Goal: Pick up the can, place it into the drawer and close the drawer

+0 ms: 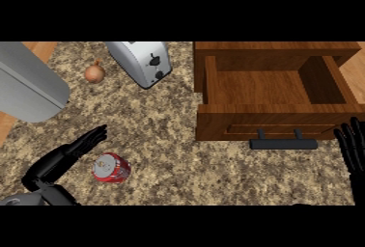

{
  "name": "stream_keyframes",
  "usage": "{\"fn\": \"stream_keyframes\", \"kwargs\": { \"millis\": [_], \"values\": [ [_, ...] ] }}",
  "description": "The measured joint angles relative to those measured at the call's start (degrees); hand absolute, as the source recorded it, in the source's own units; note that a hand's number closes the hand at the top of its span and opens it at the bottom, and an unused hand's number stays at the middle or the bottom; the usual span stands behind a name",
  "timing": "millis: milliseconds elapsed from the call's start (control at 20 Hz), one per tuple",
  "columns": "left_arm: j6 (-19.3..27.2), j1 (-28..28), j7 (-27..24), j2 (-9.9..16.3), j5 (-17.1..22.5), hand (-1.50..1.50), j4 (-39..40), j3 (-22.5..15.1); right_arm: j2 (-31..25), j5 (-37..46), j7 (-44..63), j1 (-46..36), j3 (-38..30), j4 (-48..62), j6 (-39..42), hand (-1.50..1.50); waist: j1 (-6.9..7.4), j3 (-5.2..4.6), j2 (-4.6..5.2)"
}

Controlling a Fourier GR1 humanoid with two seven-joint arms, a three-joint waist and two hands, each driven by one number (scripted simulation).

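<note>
Speckled counter [214, 169] is seen with the red can [111, 168] lying beside the left hand [75, 149], fingers straight. Right hand [351, 144] rests with fingers released by the open drawer [274, 123].

A kitchen, to judge by the speckled stone counter [214, 169], a toaster [143, 61], an onion [95, 73] and an open wooden drawer [274, 103].

can [111, 168]: red, silver top | drawer [274, 94]: brown wood, black handle [283, 144] | counter [185, 164]: speckled tan | toaster [142, 61]: silver
</note>
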Motion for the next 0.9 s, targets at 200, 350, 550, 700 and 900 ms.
{"fn": "stream_keyframes", "kwargs": {
  "millis": [200, 350, 550, 700, 900],
  "values": [
    [2.45, -1.32, -3.51, 0.82, -1.99, -1.50, 4.46, -1.51, 0.15, -0.52, -0.09, 0.51, -0.63, -0.59, 0.29, -1.50, -0.07, 0.01, 0.01],
    [3.89, -2.61, -5.17, 1.70, -2.69, -1.50, 7.73, -2.05, 0.15, -0.97, 0.74, 1.22, -0.98, -2.32, 0.60, -1.50, -0.11, 0.00, 0.00],
    [6.59, -3.59, -9.04, 2.03, -4.55, -1.50, 12.70, -3.94, 0.37, -0.66, 0.63, 0.54, -1.03, -1.71, 0.55, -1.50, -0.11, 0.00, 0.03],
    [7.28, -5.72, -10.79, 3.53, -4.86, -1.50, 17.30, -4.20, -0.09, -1.91, 1.86, 0.89, -1.76, -3.18, 1.21, -1.50, -0.22, -0.01, 0.04],
    [9.28, -7.64, -12.63, 3.31, -5.68, -1.50, 22.36, -5.41, 0.05, -1.90, 2.21, 0.58, -1.94, -3.60, 1.24, -1.50, -0.24, -0.01, 0.05]
  ]
}}
